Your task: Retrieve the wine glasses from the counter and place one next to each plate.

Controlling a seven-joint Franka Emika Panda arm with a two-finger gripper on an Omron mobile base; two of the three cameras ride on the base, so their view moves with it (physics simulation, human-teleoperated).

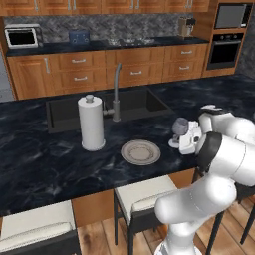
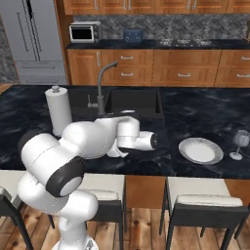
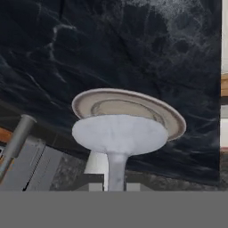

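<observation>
End effector (image 1: 175, 141) pinching one wine glass (image 1: 180, 127); second glass (image 2: 240, 141) beside one of two plates (image 2: 200, 150).

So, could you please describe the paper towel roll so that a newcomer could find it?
On the glossy black marble-look counter, find the dark sink with its grey tap. The white paper towel roll stands upright beside them, shorter than the tap.
</observation>
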